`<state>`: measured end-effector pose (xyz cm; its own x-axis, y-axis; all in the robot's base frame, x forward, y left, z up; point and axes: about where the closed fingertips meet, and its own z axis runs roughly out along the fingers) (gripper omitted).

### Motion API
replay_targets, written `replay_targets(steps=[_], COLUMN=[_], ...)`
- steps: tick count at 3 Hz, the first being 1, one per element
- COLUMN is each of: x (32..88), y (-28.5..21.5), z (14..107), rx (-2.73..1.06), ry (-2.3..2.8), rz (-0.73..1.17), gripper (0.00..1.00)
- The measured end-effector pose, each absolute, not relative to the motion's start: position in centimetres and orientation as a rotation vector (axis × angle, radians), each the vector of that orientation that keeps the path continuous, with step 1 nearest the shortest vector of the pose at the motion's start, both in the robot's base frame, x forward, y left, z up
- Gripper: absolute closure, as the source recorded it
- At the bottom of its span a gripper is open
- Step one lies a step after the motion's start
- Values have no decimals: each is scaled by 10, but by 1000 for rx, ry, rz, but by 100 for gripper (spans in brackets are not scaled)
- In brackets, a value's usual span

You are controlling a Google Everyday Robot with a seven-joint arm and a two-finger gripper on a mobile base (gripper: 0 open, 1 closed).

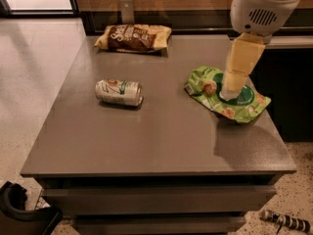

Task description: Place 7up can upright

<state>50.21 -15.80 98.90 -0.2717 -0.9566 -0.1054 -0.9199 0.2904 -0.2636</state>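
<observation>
The can (119, 92) is being seen lying sideways, well apart from the gripper (233, 88), whose opening cannot be told.

A grey table (156, 136) fills most of the view. A brown snack bag (134, 37) lies flat at its back edge. A crumpled green snack bag (244, 106) lies near the right edge, well apart from the brown one. On the speckled floor (29, 106), a black object (22, 214) sits at lower left. A striped rod (286, 221), perhaps a tool handle, lies at lower right.
</observation>
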Motion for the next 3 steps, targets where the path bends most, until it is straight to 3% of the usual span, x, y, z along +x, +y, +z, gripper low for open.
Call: replay_targets(steps=[2, 3], x=[552, 567], y=[-90, -44], z=[975, 948], rx=[-1747, -1800], ry=[2301, 2265], rz=[-207, -82], gripper=[0, 0])
